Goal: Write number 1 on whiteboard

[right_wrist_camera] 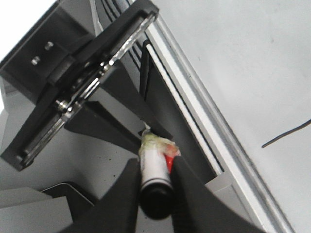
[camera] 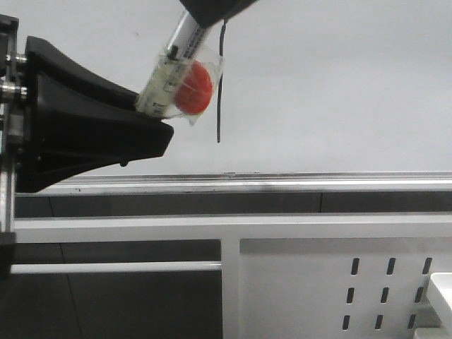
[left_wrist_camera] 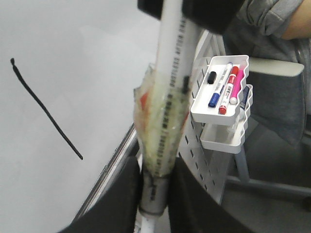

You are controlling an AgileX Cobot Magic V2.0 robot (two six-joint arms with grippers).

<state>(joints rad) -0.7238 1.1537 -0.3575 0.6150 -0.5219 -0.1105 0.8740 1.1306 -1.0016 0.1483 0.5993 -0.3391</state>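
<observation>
The whiteboard (camera: 339, 85) fills the upper front view, with its silver rail (camera: 282, 182) below. The number 1 (camera: 220, 85) is a thin black stroke on it, also in the left wrist view (left_wrist_camera: 46, 111) and partly in the right wrist view (right_wrist_camera: 286, 133). The white marker (camera: 173, 56), wrapped in clear tape with a red ball (camera: 194, 88), slants in front of the board, just left of the stroke. My left gripper (camera: 145, 116) is shut on its lower end (left_wrist_camera: 156, 194). My right gripper (camera: 208, 10) is opening around its black upper end (right_wrist_camera: 154, 194).
A white perforated metal panel (camera: 339, 282) stands below the rail. A white tray (left_wrist_camera: 243, 114) holding several markers hangs on the panel (left_wrist_camera: 204, 155). A person in grey (left_wrist_camera: 272, 19) is beyond it. A white box edge (camera: 441, 289) shows at the lower right.
</observation>
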